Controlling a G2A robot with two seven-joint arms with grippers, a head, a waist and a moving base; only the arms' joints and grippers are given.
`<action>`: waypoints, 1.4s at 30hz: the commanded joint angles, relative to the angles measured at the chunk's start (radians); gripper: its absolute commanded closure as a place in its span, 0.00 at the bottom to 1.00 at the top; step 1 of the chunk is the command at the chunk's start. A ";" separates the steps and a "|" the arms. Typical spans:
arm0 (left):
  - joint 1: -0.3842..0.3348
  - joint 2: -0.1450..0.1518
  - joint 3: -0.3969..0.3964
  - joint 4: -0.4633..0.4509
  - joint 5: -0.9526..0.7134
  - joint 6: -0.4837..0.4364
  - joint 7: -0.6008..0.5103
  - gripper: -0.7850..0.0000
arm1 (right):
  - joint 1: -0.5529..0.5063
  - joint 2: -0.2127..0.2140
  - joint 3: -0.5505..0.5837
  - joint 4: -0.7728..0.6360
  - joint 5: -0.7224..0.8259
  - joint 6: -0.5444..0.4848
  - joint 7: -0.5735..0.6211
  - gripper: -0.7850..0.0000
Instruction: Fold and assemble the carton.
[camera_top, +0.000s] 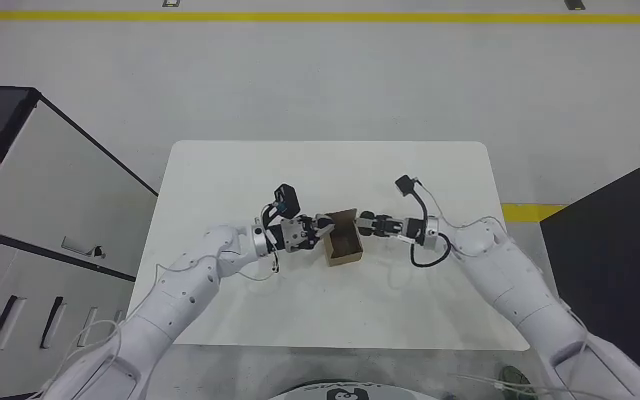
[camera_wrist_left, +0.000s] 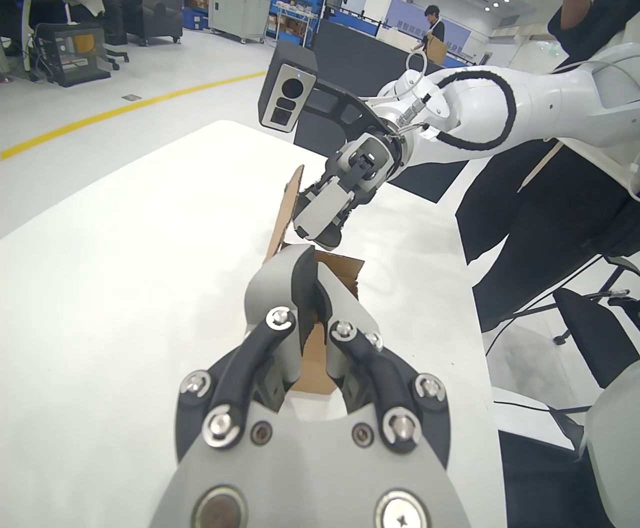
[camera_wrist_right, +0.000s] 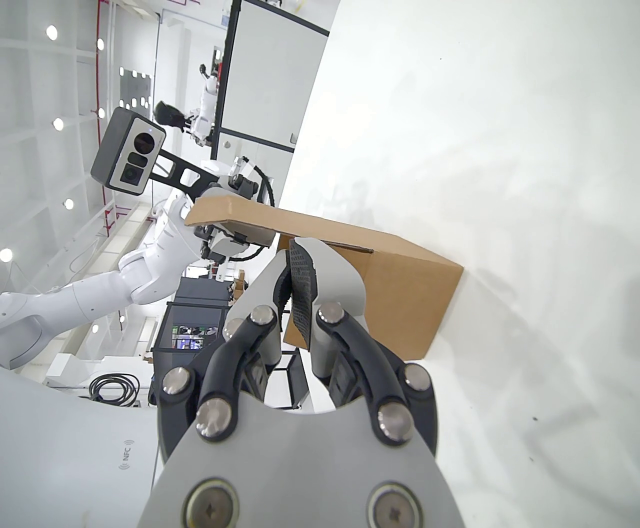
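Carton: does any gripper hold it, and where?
Neither gripper holds the carton: both are shut and empty, the left gripper near one side, the right gripper near the opposite side.

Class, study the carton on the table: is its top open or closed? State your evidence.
Open. The top view looks down into the carton, and one flap stands upright.

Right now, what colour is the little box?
The carton is plain brown, clearest in the right wrist view.
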 joint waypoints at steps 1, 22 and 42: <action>-0.005 -0.004 0.003 0.008 0.004 0.004 0.011 1.00 | -0.009 0.004 0.011 -0.009 0.000 -0.003 0.009 1.00; 0.011 -0.010 -0.021 0.035 0.061 0.001 0.062 1.00 | -0.054 0.012 0.045 -0.070 -0.025 0.031 0.033 1.00; -0.005 -0.035 0.021 0.056 0.064 0.001 0.004 1.00 | -0.024 -0.014 0.004 -0.059 -0.096 0.103 -0.009 1.00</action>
